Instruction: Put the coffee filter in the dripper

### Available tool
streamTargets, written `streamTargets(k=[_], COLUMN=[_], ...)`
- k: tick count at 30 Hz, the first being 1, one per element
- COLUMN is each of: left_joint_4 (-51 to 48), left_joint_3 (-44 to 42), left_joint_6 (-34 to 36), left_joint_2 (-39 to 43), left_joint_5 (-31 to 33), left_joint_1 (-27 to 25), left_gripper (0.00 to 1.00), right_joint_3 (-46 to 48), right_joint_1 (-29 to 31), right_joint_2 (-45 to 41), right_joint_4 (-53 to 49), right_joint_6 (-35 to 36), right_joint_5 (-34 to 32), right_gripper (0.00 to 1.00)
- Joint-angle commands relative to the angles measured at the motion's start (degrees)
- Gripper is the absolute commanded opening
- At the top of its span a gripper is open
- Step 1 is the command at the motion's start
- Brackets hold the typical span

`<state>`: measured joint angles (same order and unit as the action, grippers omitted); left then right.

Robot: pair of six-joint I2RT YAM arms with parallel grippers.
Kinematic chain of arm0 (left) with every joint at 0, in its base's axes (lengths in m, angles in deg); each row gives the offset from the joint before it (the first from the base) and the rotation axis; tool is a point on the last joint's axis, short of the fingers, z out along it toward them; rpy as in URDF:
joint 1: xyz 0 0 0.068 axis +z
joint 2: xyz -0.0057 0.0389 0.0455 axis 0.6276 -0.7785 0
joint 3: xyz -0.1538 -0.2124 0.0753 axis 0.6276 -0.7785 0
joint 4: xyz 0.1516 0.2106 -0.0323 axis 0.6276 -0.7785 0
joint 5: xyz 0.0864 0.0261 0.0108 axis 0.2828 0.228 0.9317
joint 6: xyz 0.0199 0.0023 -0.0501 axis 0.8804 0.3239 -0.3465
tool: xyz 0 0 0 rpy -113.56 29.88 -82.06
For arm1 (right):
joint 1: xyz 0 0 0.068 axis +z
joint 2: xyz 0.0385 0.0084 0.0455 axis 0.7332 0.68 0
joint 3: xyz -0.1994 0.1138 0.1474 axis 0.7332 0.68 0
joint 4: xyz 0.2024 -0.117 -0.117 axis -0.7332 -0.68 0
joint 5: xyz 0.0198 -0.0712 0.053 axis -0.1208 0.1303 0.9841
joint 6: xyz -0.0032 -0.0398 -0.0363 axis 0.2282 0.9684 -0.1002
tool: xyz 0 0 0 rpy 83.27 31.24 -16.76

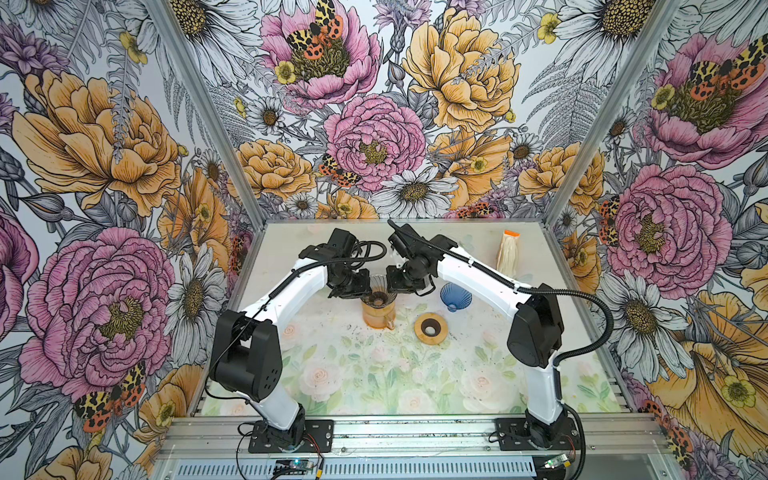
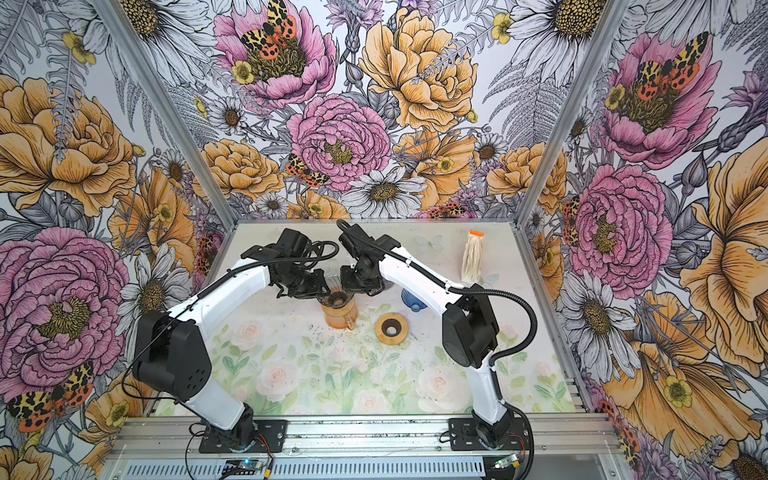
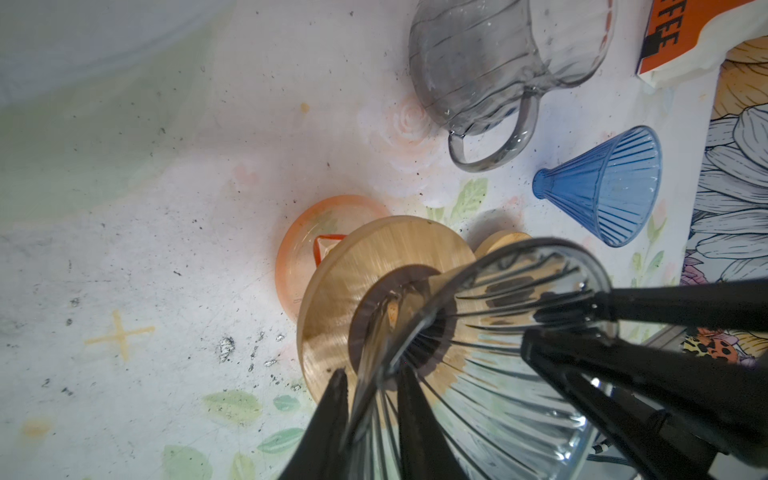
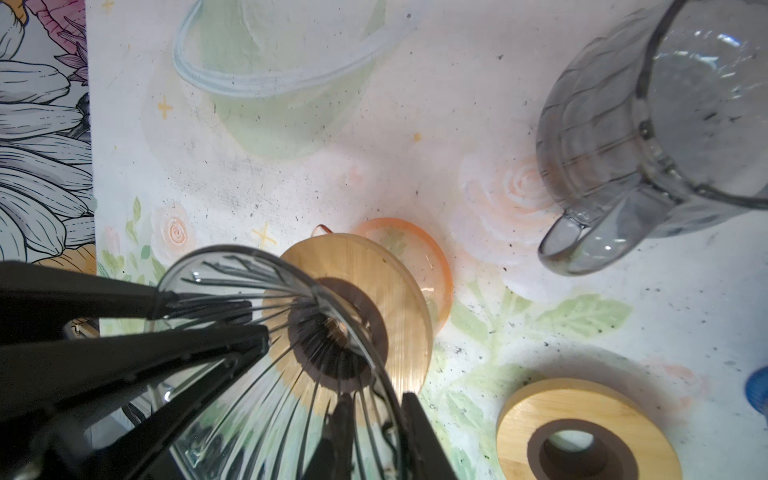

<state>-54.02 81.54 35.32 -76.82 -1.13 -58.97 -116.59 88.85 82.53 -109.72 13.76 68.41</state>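
Note:
The clear ribbed glass dripper (image 1: 377, 291) (image 3: 519, 332) (image 4: 249, 332) sits in a wooden ring (image 3: 353, 282) on top of an orange glass carafe (image 1: 377, 318). My left gripper (image 1: 365, 289) (image 3: 374, 399) straddles the dripper's wall on one side, jaws slightly apart, a gap showing beside the glass. My right gripper (image 1: 390, 286) (image 4: 378, 407) straddles the opposite wall in the same loose way. The coffee filters (image 1: 508, 253) (image 2: 473, 257) stand as a cream stack in an orange-topped packet at the back right, away from both grippers. No filter shows inside the dripper.
A blue dripper (image 1: 455, 296) stands upright right of the carafe. A spare wooden ring (image 1: 431, 328) lies flat in front of it. A grey glass pitcher (image 3: 498, 62) (image 4: 665, 124) stands close behind the grippers. Walls enclose the table on three sides.

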Motion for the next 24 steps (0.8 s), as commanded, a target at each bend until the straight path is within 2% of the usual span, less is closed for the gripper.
streamTargets(k=[1,6,10,24], left_joint_4=[0.04,0.13,0.12,0.05], left_joint_3=[2.09,3.05,4.19,6.03], left_joint_6=[0.26,-0.24,-1.12,-2.27], left_joint_2=[1.15,2.00,2.85,5.91], left_joint_5=[-0.20,-0.09,0.07,-1.18], left_joint_1=[-0.18,0.00,0.39,0.80], left_gripper=[0.25,0.28,0.32,0.51], right_joint_3=[-2.74,-3.81,-4.26,-1.44], right_joint_1=[0.14,0.03,-0.16,-2.73], right_joint_2=[0.00,-0.86,-2.39,-9.35], right_joint_4=[0.16,0.25,0.25,0.25], right_joint_6=[0.83,1.26,1.79,3.00], right_joint_5=[0.19,0.26,-0.94,-4.76], right_gripper=[0.27,0.32,0.41,0.51])
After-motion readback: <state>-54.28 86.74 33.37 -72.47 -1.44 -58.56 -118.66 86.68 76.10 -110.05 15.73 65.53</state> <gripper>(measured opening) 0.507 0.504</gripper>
